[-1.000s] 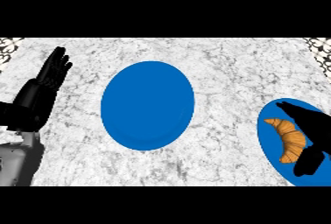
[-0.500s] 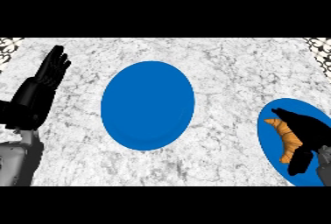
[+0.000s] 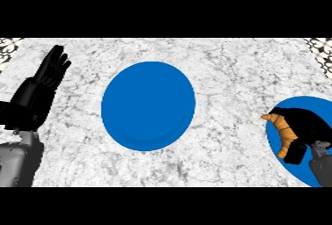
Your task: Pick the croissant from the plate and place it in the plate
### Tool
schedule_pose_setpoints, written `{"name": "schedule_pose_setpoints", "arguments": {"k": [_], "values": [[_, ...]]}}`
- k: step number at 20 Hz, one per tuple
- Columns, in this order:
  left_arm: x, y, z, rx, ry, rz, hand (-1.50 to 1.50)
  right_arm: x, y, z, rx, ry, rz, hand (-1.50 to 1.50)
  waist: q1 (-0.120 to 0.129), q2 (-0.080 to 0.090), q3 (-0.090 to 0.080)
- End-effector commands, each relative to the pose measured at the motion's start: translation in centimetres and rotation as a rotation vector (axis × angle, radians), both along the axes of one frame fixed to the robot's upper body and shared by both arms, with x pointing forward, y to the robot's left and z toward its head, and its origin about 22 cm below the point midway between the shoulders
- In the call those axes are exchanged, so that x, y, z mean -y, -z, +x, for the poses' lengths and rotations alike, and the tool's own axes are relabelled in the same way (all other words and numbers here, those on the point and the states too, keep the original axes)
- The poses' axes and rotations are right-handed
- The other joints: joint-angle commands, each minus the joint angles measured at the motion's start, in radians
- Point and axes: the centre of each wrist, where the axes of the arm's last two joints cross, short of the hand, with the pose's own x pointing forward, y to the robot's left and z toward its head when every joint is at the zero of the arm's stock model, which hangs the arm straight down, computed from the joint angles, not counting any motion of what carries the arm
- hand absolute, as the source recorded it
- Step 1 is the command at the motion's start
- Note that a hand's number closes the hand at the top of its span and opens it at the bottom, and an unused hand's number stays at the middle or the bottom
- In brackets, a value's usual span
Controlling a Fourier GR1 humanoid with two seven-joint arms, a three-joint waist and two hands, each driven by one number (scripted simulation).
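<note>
- Marbled grey counter (image 3: 227, 79) spreads under everything; the centre plate (image 3: 148, 105), blue and bare, is the landmark.
- Right of the centre plate, at the frame's edge, sits the right plate (image 3: 277, 132); the croissant (image 3: 283, 134) lies on it.
- Right hand (image 3: 308, 127) covers the croissant, fingers curled round it; the grasp looks made, while lift and carry to the centre plate remain.
- Compared with a second ago, the right hand has closed further over the croissant.
- Left hand (image 3: 40, 90) rests left of the centre plate, fingers straight and together, unchanged.

A grey-veined marble counter (image 3: 233, 79) carries two blue plates, one central (image 3: 148, 105), one apparently at its right edge (image 3: 276, 138).
</note>
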Motion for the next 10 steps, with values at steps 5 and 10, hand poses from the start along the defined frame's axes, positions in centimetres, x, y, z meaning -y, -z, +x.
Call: {"name": "schedule_pose_setpoints", "arguments": {"k": [5,10], "values": [[-2.0,0.3,-0.7,-0.033,-0.067,0.009,0.00,-2.9,2.8,-4.8,0.146,0.295,-0.030,1.50,-0.061,-0.017,0.001],[-3.8,0.7,-1.5,-0.038,-0.141,0.020,0.00,-3.8,4.3,-9.7,0.182,0.598,-0.074,1.50,-0.139,-0.037,-0.004]]}}
